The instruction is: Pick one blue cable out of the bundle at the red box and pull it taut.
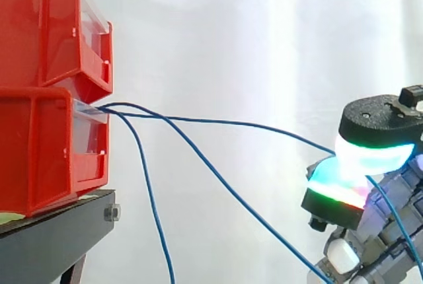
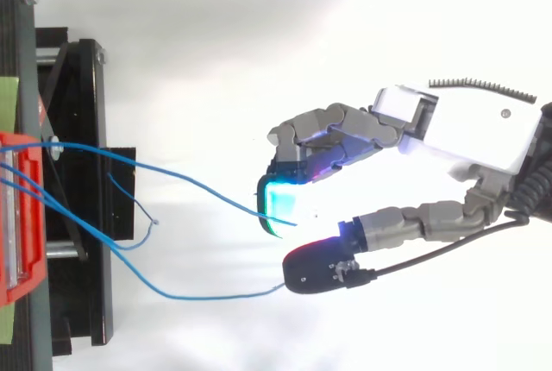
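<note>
Here the robot hand (image 2: 466, 125) pinches 1 blue cable (image 1: 218, 122) between its glowing pads, well apart from the lower red bin (image 1: 46, 145) it runs from. The grasp looks made; next, drawing farther away should remove its slight sag. 2 other cables (image 1: 153, 211) hang loose.

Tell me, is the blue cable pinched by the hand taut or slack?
Not quite taut: the blue cable bows gently between the lower red bin and the hand.

The hand (image 2: 457, 125) has grey segmented fingers (image 2: 345, 129), white casing and black-backed pads (image 2: 280, 200) glowing seemingly cyan-green.
</note>
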Robot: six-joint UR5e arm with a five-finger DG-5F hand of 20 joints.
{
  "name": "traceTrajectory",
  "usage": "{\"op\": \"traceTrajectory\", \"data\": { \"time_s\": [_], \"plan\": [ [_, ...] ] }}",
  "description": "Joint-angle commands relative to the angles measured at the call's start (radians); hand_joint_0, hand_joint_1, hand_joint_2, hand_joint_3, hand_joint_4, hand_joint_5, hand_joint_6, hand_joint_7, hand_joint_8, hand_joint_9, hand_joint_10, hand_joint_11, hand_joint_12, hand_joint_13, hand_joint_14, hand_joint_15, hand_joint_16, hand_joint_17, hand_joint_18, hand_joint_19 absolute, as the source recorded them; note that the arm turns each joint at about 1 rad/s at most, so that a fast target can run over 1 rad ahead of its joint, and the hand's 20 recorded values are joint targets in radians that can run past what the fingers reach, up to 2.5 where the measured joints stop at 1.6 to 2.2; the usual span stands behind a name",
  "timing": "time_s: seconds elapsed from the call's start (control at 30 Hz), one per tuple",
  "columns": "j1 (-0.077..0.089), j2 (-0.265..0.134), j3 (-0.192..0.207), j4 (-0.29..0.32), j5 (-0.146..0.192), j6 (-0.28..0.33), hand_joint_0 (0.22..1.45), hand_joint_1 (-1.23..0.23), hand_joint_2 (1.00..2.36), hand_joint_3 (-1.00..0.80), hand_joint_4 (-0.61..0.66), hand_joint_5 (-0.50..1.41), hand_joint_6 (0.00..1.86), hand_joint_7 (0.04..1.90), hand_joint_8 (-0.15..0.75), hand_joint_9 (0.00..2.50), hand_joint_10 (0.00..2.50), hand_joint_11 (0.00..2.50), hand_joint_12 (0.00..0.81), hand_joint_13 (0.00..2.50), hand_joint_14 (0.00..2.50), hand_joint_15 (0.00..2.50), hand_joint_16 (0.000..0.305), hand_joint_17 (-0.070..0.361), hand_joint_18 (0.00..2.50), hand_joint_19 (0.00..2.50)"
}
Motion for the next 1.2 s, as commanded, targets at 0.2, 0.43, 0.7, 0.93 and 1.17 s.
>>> {"op": "traceTrajectory", "data": {
  "time_s": [0.2,0.43,0.7,0.93,1.17],
  "plan": [
    [0.002,0.000,0.000,0.029,0.001,-0.001,0.59,-0.79,1.02,-0.16,0.04,-0.11,0.80,1.31,0.295,0.71,0.01,0.41,0.427,0.34,0.00,0.00,0.066,0.148,0.43,0.13],
    [0.002,0.000,0.000,0.029,0.001,-0.001,0.59,-0.80,1.02,-0.16,0.04,-0.11,0.80,1.32,0.295,0.71,0.01,0.41,0.427,0.34,0.00,0.00,0.066,0.148,0.43,0.13],
    [0.002,0.000,0.000,0.031,0.001,-0.001,0.59,-0.80,1.02,-0.16,0.04,-0.11,0.80,1.32,0.292,0.70,0.01,0.40,0.427,0.33,0.00,0.00,0.066,0.147,0.43,0.13],
    [0.000,0.000,0.000,0.029,0.001,-0.001,0.59,-0.80,1.02,-0.16,0.04,-0.11,0.80,1.32,0.293,0.70,0.01,0.39,0.427,0.33,0.00,0.00,0.065,0.145,0.43,0.14],
    [0.000,0.000,-0.001,0.031,0.001,-0.001,0.59,-0.80,1.02,-0.16,0.04,-0.11,0.80,1.31,0.292,0.70,0.01,0.40,0.426,0.32,0.00,0.00,0.064,0.144,0.43,0.14]
  ]
}}
